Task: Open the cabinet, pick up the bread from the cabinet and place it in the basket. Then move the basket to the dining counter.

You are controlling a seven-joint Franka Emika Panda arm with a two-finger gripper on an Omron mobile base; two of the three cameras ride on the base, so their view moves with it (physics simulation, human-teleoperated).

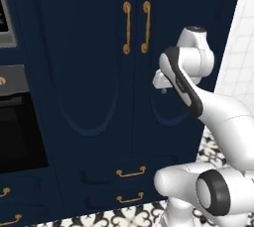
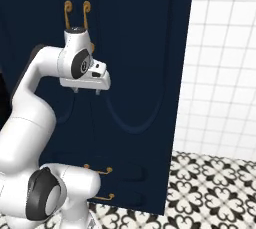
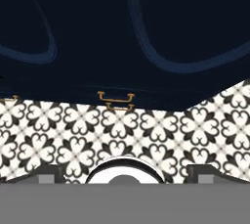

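The tall navy cabinet fills the view ahead with both arched doors closed. Its two long brass handles meet at the middle seam and also show at the top left of the right base view. My gripper hangs in front of the right door, below handle height, pointing down with its fingers spread wide and nothing between them. In the left base view the gripper is partly hidden behind the arm's elbow. The hand view looks down at the cabinet's base and the floor. The bread, the basket and the dining counter are out of view.
Low navy drawers with horizontal brass pulls sit under the doors. A black built-in oven stands to the left. A white tiled wall lies to the right, above a black-and-white patterned floor.
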